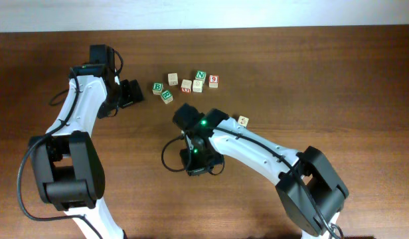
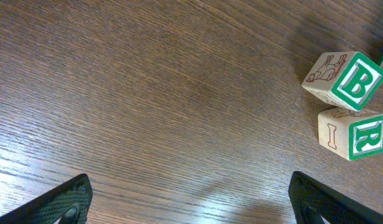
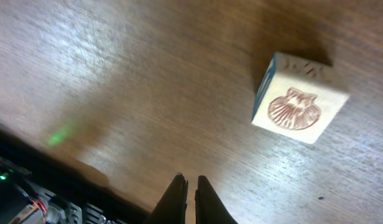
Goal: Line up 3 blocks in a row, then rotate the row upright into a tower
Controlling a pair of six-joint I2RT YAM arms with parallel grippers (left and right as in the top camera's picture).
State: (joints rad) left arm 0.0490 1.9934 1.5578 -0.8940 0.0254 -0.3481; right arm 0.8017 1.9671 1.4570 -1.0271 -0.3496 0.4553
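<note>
Judging the block [image 3: 300, 106] light, hard, smooth, I am favouring opposite flat sides; right gripper [image 3: 190, 186] closed empty, left gripper [image 2: 191, 202] open.

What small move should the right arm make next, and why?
Probably open the right jaws and ease them toward the shell-printed block. In the right wrist view the jaws stand shut with nothing between them, and the block sits flat on the table, apart from them, ahead and to the right, so they cannot grip and turn it as they stand.
</note>
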